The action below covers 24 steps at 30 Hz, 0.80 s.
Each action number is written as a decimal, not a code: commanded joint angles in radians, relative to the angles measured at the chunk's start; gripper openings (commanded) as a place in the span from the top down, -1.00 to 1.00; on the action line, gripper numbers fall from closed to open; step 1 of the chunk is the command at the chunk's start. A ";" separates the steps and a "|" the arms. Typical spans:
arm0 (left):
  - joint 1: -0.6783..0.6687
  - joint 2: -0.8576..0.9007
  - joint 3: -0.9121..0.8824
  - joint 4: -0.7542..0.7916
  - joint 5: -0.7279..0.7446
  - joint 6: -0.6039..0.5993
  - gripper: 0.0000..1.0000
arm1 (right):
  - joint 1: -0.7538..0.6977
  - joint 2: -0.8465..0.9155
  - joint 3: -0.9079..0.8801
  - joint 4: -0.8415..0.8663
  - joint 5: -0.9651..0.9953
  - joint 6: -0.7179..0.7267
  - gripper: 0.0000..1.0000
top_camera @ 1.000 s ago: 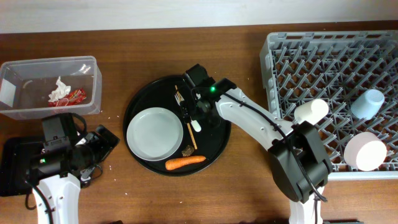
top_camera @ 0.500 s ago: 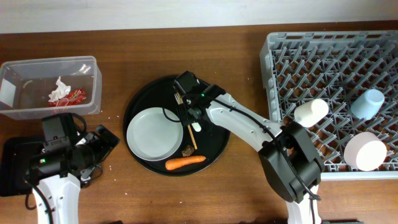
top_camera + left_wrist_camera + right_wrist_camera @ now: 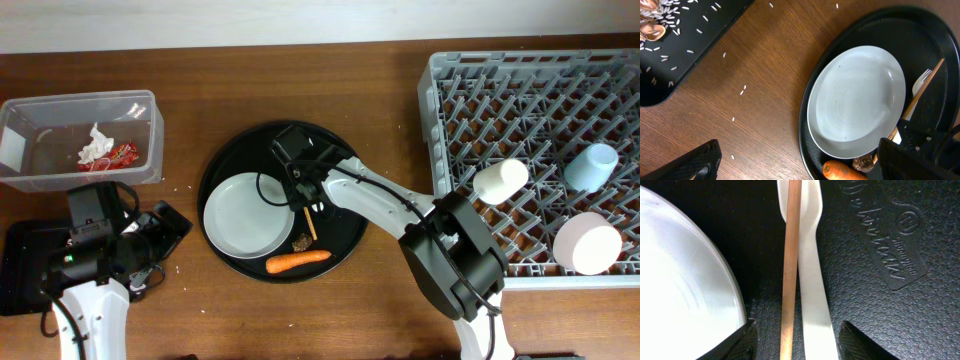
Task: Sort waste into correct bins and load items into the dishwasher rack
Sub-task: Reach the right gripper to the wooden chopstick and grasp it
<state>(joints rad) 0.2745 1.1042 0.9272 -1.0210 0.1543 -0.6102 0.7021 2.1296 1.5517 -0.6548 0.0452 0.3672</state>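
- right hand (image 3: pixel 799 342) is low over the round black tray (image 3: pixel 225 165), near its centre. It is part-open, astride the wooden stick (image 3: pixel 790 270) and white fork (image 3: pixel 812 295), gripping nothing yet. I judge it's lining up to pinch the stick for the rack.
- left hand (image 3: pixel 807 159) is spread wide and empty over the table (image 3: pixel 400 80), off the tray's left-arm side, probably to stay clear.
- On the tray: 1 plate (image 3: pixel 248 215), 1 carrot (image 3: pixel 298 261) at the near rim, 1 brown scrap (image 3: pixel 301 241), 1 stick, 1 fork.
- dishwasher rack (image 3: pixel 520 100) is well apart on the tray's right-arm side. It holds 2 cups, the small white cup (image 3: pixel 500 180) and the light blue cup (image 3: pixel 590 165), plus 1 bowl (image 3: pixel 587 243).
- clear tub (image 3: pixel 80 100) sits beyond the tray's left-arm side with the dry waste: 1 tissue (image 3: pixel 97 143), 1 wrapper (image 3: pixel 122 153).
- black rectangular tray (image 3: pixel 675 60) is on the same side, nearer the robot, and holds rice grains (image 3: pixel 670 20), too many to count.
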 commanded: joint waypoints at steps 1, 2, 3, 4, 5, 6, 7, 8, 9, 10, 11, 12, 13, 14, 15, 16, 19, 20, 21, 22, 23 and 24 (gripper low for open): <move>0.005 -0.004 0.001 0.002 0.006 -0.006 -0.98 | 0.004 0.006 -0.009 0.002 0.023 0.008 -0.09; 0.005 -0.004 0.001 0.002 0.006 -0.006 -0.98 | 0.004 0.006 -0.009 0.002 0.023 0.008 -0.09; 0.005 -0.004 0.001 0.002 0.006 -0.006 -0.98 | 0.005 0.006 -0.009 0.002 0.022 0.008 -0.09; 0.005 -0.004 0.001 0.002 0.006 -0.006 -0.98 | 0.005 0.006 -0.008 0.001 0.018 0.009 -0.08; 0.005 -0.004 0.001 0.002 0.006 -0.006 -0.98 | 0.005 0.006 -0.008 -0.003 0.016 0.008 -0.06; 0.005 -0.004 0.001 0.002 0.006 -0.006 -0.98 | 0.005 0.006 -0.008 -0.006 0.016 0.009 -0.03; 0.005 -0.004 0.001 0.002 0.006 -0.006 -0.98 | 0.005 0.006 -0.008 -0.007 0.016 0.009 0.03; 0.005 -0.004 0.001 0.002 0.006 -0.006 -0.98 | 0.005 0.006 -0.008 -0.010 0.016 0.009 0.08; 0.005 -0.004 0.001 0.002 0.006 -0.006 -0.98 | 0.005 0.006 -0.008 -0.011 0.016 0.009 0.08; 0.005 -0.004 0.001 0.002 0.006 -0.006 -0.98 | 0.005 0.006 -0.008 -0.011 0.016 0.009 0.09; 0.005 -0.004 0.001 0.002 0.006 -0.006 -0.98 | 0.005 0.006 -0.008 -0.012 0.016 0.009 0.09; 0.005 -0.004 0.001 0.002 0.006 -0.006 -0.98 | 0.005 0.006 -0.008 -0.014 0.016 0.009 0.10; 0.005 -0.004 0.001 0.002 0.006 -0.006 -0.98 | 0.005 0.006 -0.008 -0.014 0.016 0.009 0.10; 0.005 -0.004 0.001 0.002 0.006 -0.006 -0.98 | 0.006 0.006 -0.008 -0.014 0.016 0.009 0.13; 0.005 -0.004 0.001 0.002 0.006 -0.006 -0.98 | 0.006 0.006 -0.008 -0.014 0.016 0.009 0.18; 0.005 -0.004 0.001 0.002 0.006 -0.006 -0.99 | 0.006 0.006 -0.008 -0.016 0.016 0.018 0.19; 0.005 -0.004 0.001 0.002 0.006 -0.006 -0.98 | 0.016 0.006 -0.008 -0.025 0.016 0.035 0.26; 0.005 -0.004 0.001 0.002 0.006 -0.006 -0.98 | 0.024 0.006 -0.008 -0.024 0.016 0.035 0.27; 0.005 -0.004 0.001 0.002 0.006 -0.006 -0.98 | 0.033 0.006 -0.008 -0.022 0.017 0.035 0.27; 0.005 -0.004 0.001 0.002 0.006 -0.006 -0.98 | 0.042 0.006 -0.008 -0.021 0.020 0.035 0.27; 0.005 -0.004 0.001 0.002 0.006 -0.006 -0.98 | 0.051 0.006 -0.008 -0.018 0.021 0.035 0.28; 0.005 -0.004 0.001 0.002 0.006 -0.006 -0.98 | 0.056 0.006 -0.008 -0.015 0.021 0.035 0.28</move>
<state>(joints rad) 0.2745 1.1042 0.9272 -1.0210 0.1543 -0.6102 0.7277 2.1304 1.5517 -0.6762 0.0490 0.3916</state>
